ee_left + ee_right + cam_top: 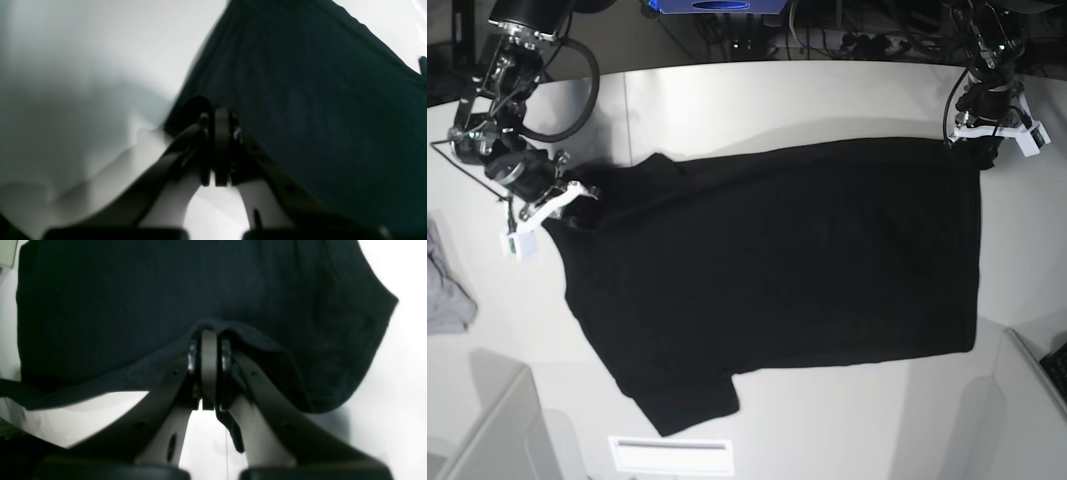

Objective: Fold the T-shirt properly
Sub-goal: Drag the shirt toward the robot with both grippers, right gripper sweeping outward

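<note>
Base view bright, even overhead light; soft shadows on table (827, 100); T-shirt (787, 270) so dark no detail shows; both wrist views soft, blurred; white table blown out w/ glare; wrist-view edges dim, near parts out of focus.

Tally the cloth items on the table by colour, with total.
Black: 1, the T-shirt, pinched by the left gripper and the right gripper
Light grey: 1, the small cloth at the table edge
Total: 2
</note>
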Motion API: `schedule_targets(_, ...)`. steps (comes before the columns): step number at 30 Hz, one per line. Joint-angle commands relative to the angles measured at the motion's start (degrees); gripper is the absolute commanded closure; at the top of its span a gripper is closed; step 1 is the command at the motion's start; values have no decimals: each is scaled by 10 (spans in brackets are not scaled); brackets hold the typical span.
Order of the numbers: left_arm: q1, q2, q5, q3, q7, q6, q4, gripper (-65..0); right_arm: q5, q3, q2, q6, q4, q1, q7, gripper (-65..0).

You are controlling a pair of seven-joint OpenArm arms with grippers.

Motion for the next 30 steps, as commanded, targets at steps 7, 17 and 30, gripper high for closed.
schedule_targets(7, -9, -5, -5, -2, -13, 31, 0, 0, 8, -1, 5, 2, -30, 46, 7, 0)
schedule_targets(17, -25, -5, -5, -6, -13, 45, -14, 0, -18, -78, 18, -1, -77, 96, 11, 0)
schedule_targets(30, -54, -7, -5, -2, -13, 66, -38, 0, -40, -79, 18, -1, -159, 146, 12, 0)
